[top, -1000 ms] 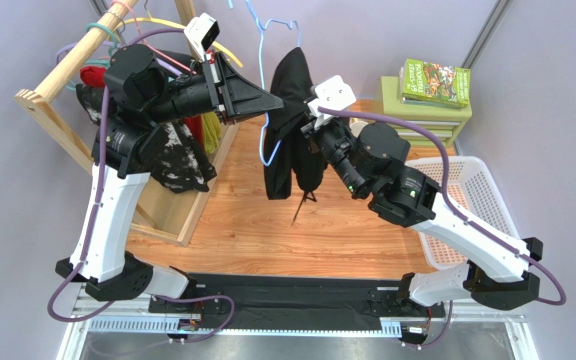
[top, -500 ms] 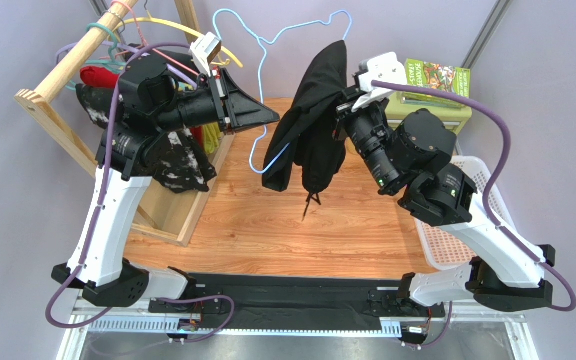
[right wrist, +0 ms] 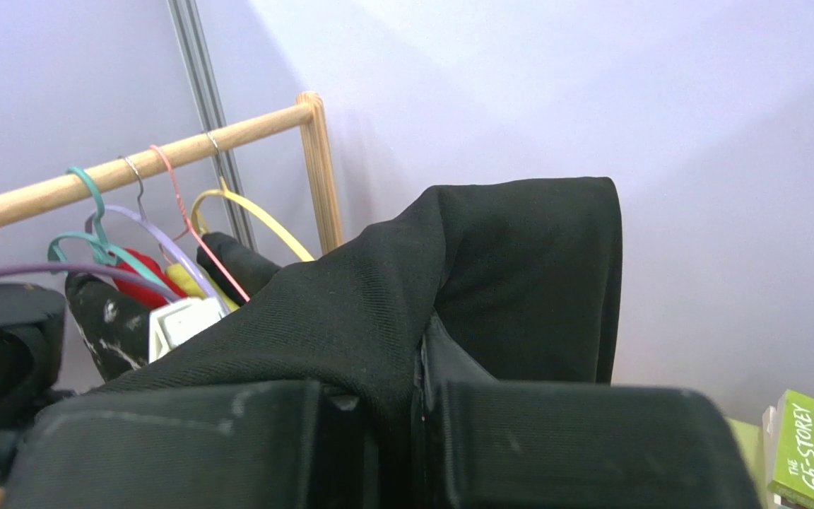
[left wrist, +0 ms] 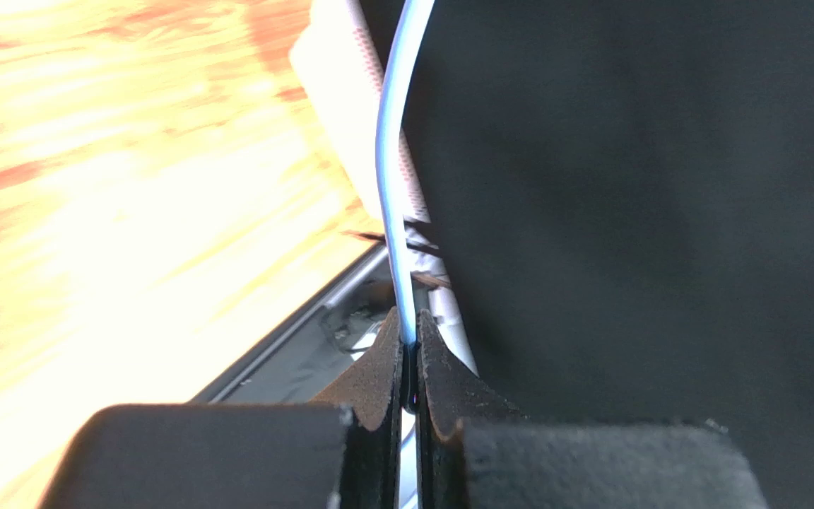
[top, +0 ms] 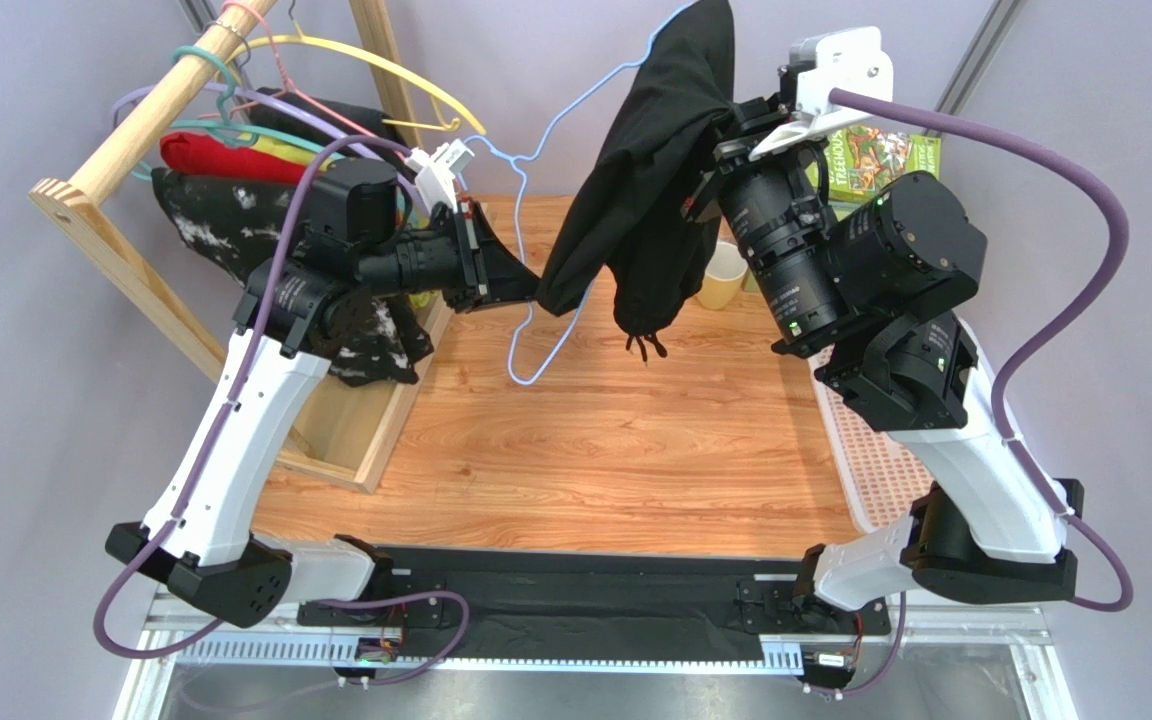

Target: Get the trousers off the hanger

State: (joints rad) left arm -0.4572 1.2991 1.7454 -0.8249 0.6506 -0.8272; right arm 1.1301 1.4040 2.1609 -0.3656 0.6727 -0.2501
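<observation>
Currently left fingers (left wrist: pixel 395 355) pinch shut on the hanger (left wrist: pixel 385 159), right fingers (right wrist: pixel 433 403) clamp the trousers (top: pixel 642 210); cloth snagging between them could yank the hanger loose

- A wooden rack (top: pixel 162 105) stands at the left of the table (top: pixel 612 450), with a yellow hanger (top: pixel 387 68) and a teal hanger (top: pixel 204 60) on its rail.
- A red garment (top: pixel 214 155) and a black garment with white splotches (top: pixel 214 225) hang there.
- A green book (top: pixel 883 153) lies far right.
- A white basket (top: pixel 850 450) sits at the table's right edge.
</observation>
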